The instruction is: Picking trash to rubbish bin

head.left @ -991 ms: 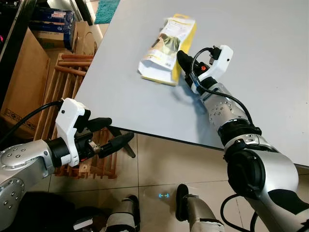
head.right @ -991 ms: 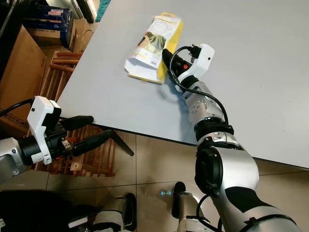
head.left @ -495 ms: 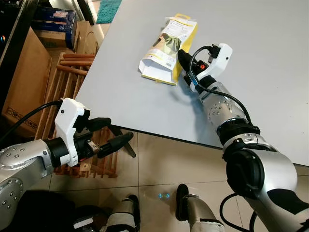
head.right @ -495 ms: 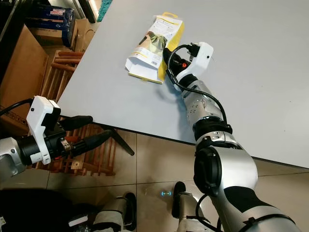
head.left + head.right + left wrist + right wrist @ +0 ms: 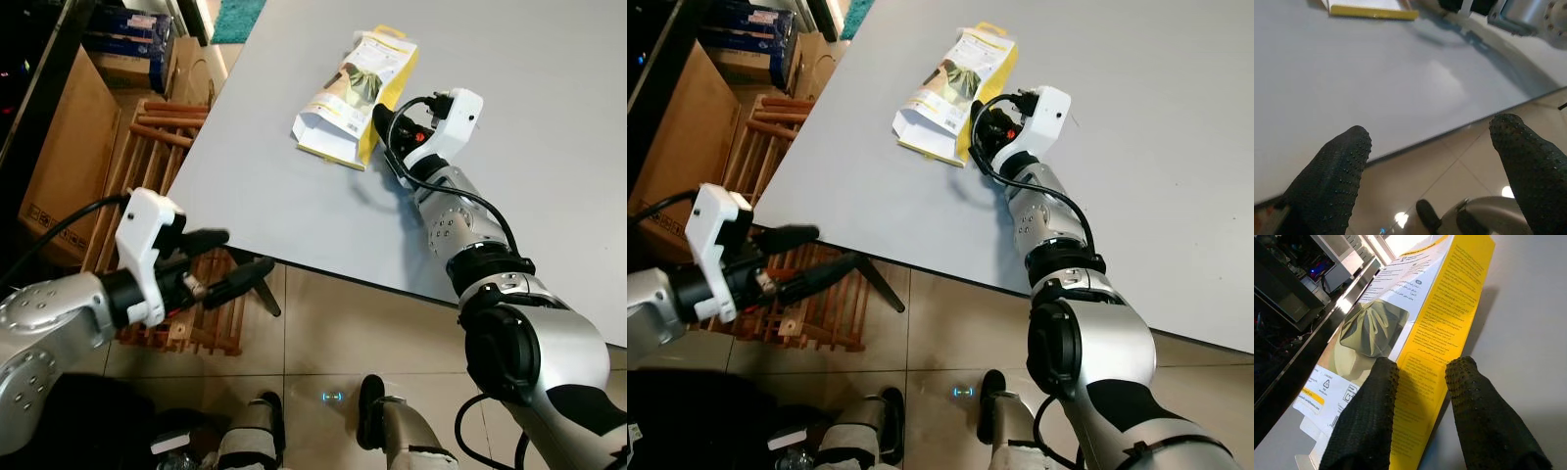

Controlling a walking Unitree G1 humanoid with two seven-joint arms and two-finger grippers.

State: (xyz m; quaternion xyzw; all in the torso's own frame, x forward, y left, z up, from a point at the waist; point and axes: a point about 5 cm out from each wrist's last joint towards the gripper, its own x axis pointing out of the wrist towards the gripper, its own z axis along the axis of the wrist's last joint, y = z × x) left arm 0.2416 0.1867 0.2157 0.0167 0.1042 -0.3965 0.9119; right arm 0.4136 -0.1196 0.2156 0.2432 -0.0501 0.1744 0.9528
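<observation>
Glossy printed cardboard box (image 5: 357,94) lies on a smooth, matt grey table (image 5: 549,117).

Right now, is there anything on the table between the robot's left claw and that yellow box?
No. In the left eye view, only bare grey table lies between the left gripper, open at the table's edge, and the yellow box.

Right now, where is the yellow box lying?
The yellow box lies flat on the grey table, near its left edge, right at the right tool.

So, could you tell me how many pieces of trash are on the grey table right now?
1: a yellow and white carton lying flat near the table edge, with the right gripper at its yellow side.
</observation>
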